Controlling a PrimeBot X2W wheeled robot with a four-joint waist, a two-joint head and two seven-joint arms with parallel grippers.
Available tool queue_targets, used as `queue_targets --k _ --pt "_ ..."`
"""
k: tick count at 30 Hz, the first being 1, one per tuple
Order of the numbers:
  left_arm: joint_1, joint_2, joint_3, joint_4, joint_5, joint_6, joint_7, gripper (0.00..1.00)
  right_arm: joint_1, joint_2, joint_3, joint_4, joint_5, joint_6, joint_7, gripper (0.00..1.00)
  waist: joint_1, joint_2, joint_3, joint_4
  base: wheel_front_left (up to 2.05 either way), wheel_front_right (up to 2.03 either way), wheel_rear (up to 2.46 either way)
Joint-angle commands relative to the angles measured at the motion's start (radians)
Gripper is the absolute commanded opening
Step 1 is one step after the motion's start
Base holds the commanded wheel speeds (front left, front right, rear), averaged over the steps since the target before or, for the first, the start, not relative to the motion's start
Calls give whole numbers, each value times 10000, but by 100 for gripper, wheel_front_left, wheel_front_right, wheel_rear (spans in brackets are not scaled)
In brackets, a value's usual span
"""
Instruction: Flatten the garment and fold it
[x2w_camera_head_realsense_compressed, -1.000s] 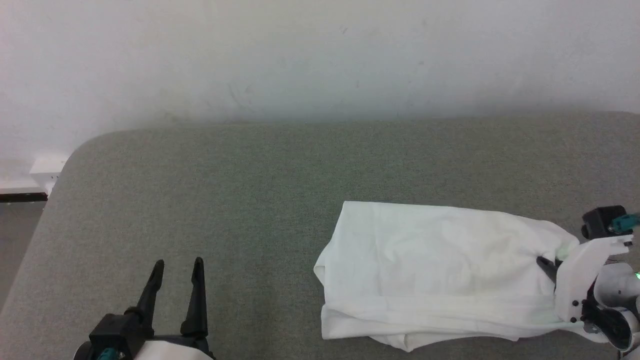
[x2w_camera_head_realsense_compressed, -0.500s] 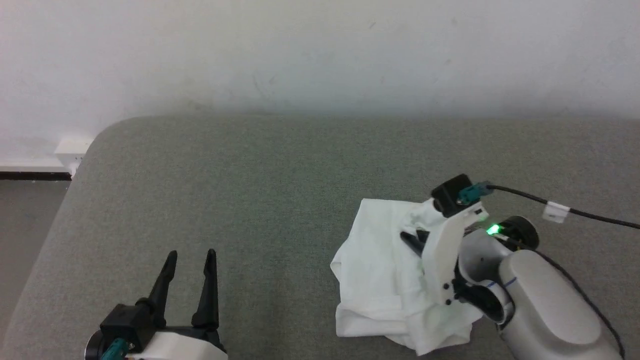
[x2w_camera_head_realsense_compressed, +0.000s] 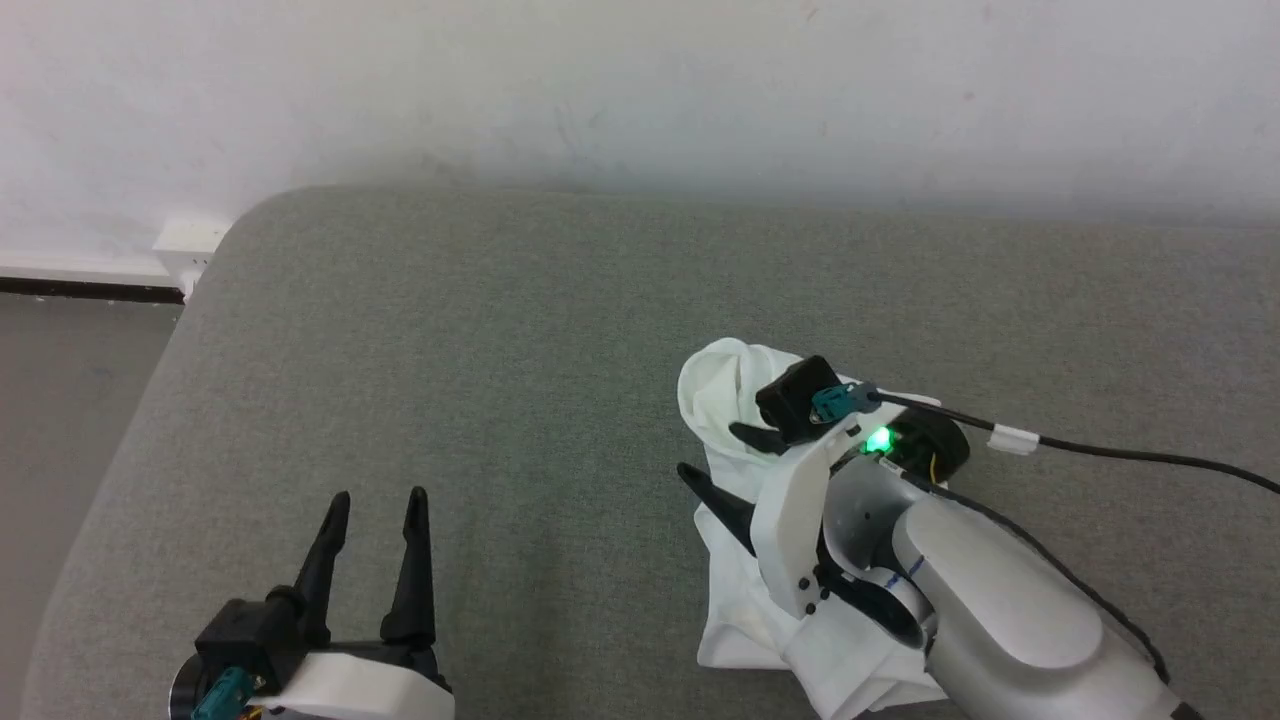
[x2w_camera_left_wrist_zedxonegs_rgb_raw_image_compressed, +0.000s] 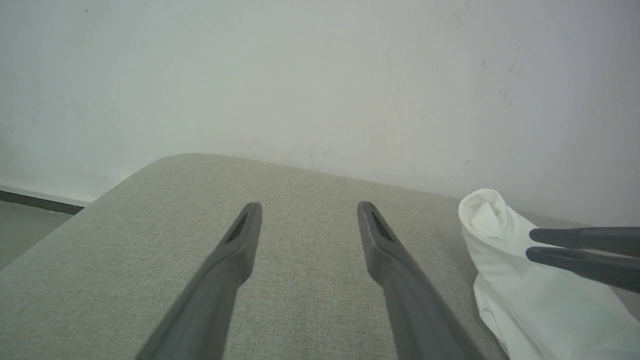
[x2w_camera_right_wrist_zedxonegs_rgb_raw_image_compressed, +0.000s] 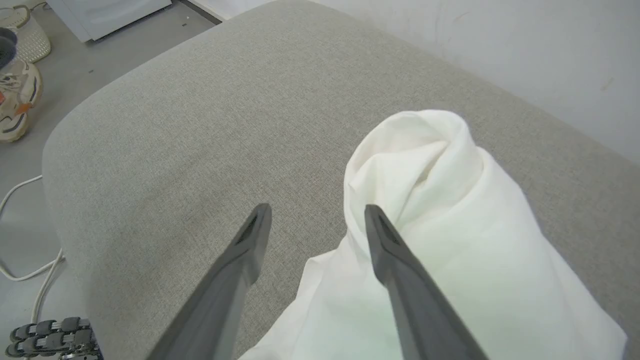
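The garment (x2w_camera_head_realsense_compressed: 722, 392) is a white thin cloth lying doubled over in a bunched heap on the grey table, right of centre. Its left end stands up in a rolled lump (x2w_camera_right_wrist_zedxonegs_rgb_raw_image_compressed: 440, 195). My right gripper (x2w_camera_head_realsense_compressed: 712, 452) hovers at that left end, open, with nothing clamped between the fingers; in the right wrist view (x2w_camera_right_wrist_zedxonegs_rgb_raw_image_compressed: 317, 210) one finger lies over the cloth and the other over bare table. Much of the garment is hidden under my right forearm. My left gripper (x2w_camera_head_realsense_compressed: 378, 497) is open over bare table at the lower left (x2w_camera_left_wrist_zedxonegs_rgb_raw_image_compressed: 309, 207), well apart from the garment (x2w_camera_left_wrist_zedxonegs_rgb_raw_image_compressed: 500, 265).
The grey padded table (x2w_camera_head_realsense_compressed: 480, 330) has a rounded left corner and meets a white wall at the back. Floor lies beyond the left edge, with a shoe (x2w_camera_right_wrist_zedxonegs_rgb_raw_image_compressed: 15, 100) and white cables (x2w_camera_right_wrist_zedxonegs_rgb_raw_image_compressed: 30, 270). A black cable (x2w_camera_head_realsense_compressed: 1100, 455) trails from my right wrist.
My right gripper drew the garment's right end leftward over the rest, then opened and let the cloth go. The head camera shifted too. The left gripper stayed open in place.
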Motion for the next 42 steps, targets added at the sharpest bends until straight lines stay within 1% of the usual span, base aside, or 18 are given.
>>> queue_targets --k 1,4,6,9,12,16,20,24,25,26,29,32,33,35,37,38,40,42 --pt "-139 -58 82 43 107 -49 -47 100 -196 -213 223 -264 -178 -7 -328 100 -1 0 -11 -80 0 0 0" --pt "-104 -94 155 59 175 -46 -47 100 -230 -612 352 -1028 -609 -7 -1255 100 -1 0 -92 -250 0 0 0" --pt "-80 -117 217 41 232 -16 -47 100 -61 -817 -36 -1598 -1052 -7 -2044 100 -1 0 -160 -392 0 0 0" --pt "-6 -150 316 -3 312 50 -47 100 568 -911 -1225 -2430 -1834 -7 -3118 100 -1 0 -268 -622 0 0 0" --pt "44 -174 419 -71 398 124 -47 100 1537 -799 -2647 -3253 -2474 -7 -3716 100 -1 0 -334 -831 0 0 0" --pt "85 -174 596 -184 488 205 -47 100 3024 -470 -4506 -4287 -2908 -7 -3926 100 -1 0 -392 -1059 0 0 0" --pt "177 -149 829 -307 508 241 -47 100 4370 -98 -6181 -5084 -3010 -7 -3788 100 -1 0 -396 -1290 0 0 0" --pt "248 -138 1086 -436 520 324 -47 100 5361 114 -7436 -5764 -3064 -7 -3506 100 -1 0 -354 -1451 0 0 0" --pt "248 -138 1086 -436 520 324 -47 100 5361 114 -7436 -5764 -3064 -7 -3506 100 -1 0 -354 -1451 0 0 0" --pt "282 -147 1168 -500 535 351 -47 100 5723 132 -7968 -5935 -3009 -7 -3296 100 -1 0 -331 -1496 0 0 0" --pt "306 -157 1232 -552 552 373 -47 100 5967 163 -8461 -5994 -2766 -7 -3030 100 -1 0 -298 -1526 0 0 0" --pt "303 -169 1290 -605 577 383 -47 100 6086 204 -9235 -5660 -1949 -7 -2285 100 -1 0 -236 -1532 0 0 0" --pt "292 -171 1302 -615 581 378 -47 100 6057 211 -9457 -5453 -1527 -7 -1908 100 -1 0 -212 -1524 0 0 0" --pt "261 -179 1299 -631 592 353 -47 100 5993 -55 -9802 -4905 -818 -7 -979 100 -1 0 -161 -1459 0 0 0" --pt "246 -186 1287 -629 605 316 -47 100 5868 -338 -10034 -4250 192 -7 -21 100 -1 0 -153 -1374 0 0 0" --pt "233 -189 1272 -612 609 292 -47 100 5794 -420 -10343 -3891 592 -7 327 100 -1 0 -147 -1303 0 0 0" --pt "221 -180 1258 -579 630 243 -47 100 5566 -309 -10784 -3181 1544 -7 1307 100 -1 0 -154 -1212 0 0 0" --pt "214 -187 1244 -547 651 222 -47 100 5276 -65 -11079 -2581 2470 -7 2395 100 -1 0 -143 -1126 0 0 0"
